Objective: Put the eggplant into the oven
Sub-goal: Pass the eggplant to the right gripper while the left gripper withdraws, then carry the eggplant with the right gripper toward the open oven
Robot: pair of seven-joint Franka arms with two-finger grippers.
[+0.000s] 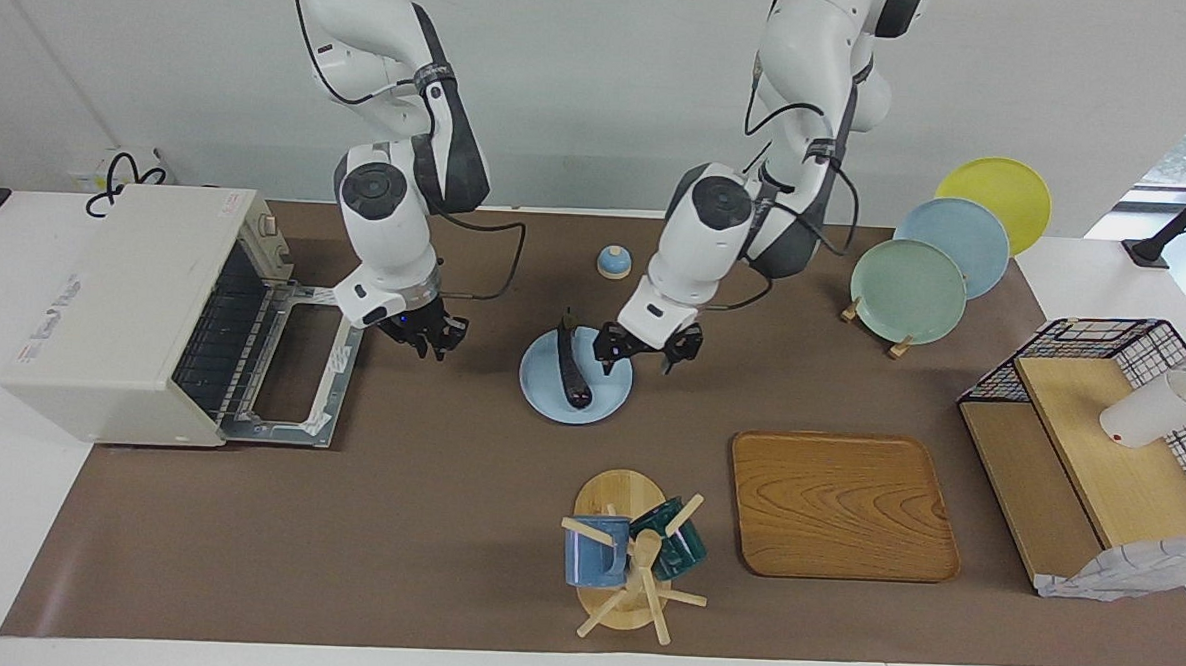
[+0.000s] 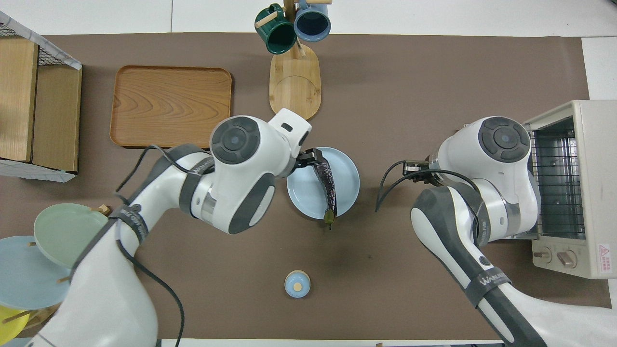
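Note:
The eggplant [image 1: 571,367] is dark and slender and lies on a light blue plate [image 1: 605,399] at mid table, with its stem tip toward the robots. It also shows in the overhead view [image 2: 327,185]. My left gripper [image 1: 642,353] is open, high above the plate's rim beside the eggplant on the left arm's side, and holds nothing. The off-white oven [image 1: 124,303] stands at the right arm's end of the table. Its door [image 1: 291,370] is dropped open and the wire rack [image 2: 554,183] shows. My right gripper [image 1: 431,334] hangs over the mat beside the open door.
A small blue dome [image 1: 613,262] sits nearer the robots than the plate. A mug tree [image 1: 628,560] with two mugs and a wooden tray [image 1: 841,504] lie farther out. A rack of three plates [image 1: 910,292] and a wire-and-wood shelf [image 1: 1099,445] stand toward the left arm's end.

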